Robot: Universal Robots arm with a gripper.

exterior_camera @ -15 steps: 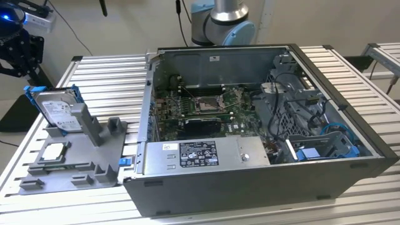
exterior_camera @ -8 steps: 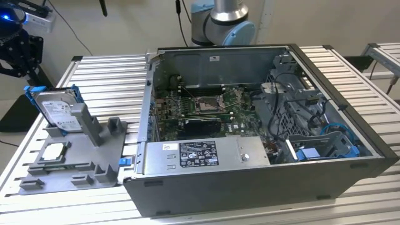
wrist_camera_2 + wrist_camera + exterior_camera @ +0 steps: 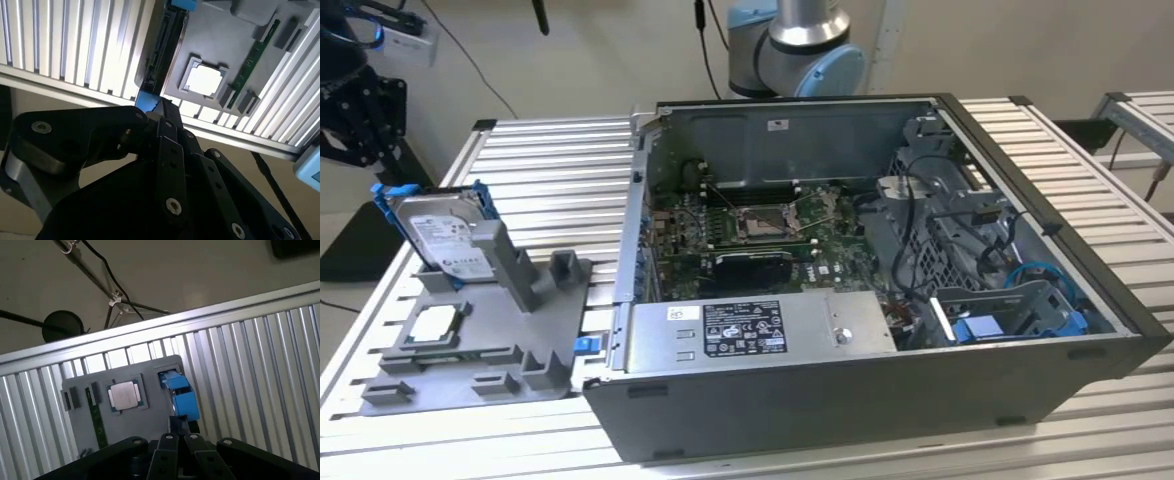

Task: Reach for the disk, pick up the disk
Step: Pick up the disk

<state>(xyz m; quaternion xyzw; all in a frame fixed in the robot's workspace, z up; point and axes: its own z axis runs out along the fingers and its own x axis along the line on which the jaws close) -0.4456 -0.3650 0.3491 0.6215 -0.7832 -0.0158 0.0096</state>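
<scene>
The black pincer (image 3: 179,424) pointed at the blue-framed silver-grey metal disk (image 3: 183,396) standing on edge just ahead of its tip; how wide it gaped I couldn't tell.

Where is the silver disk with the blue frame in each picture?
Exterior view: the flat silver-grey metal disk with a blue plastic frame stands on edge on the grey tray, at the exterior view's left.
Second wrist view: edge-on, a dark strip beside the small square silver chip.
First wrist view: its blue frame, beside the chip.
Shared landmark: that chip, on the tray.
</scene>
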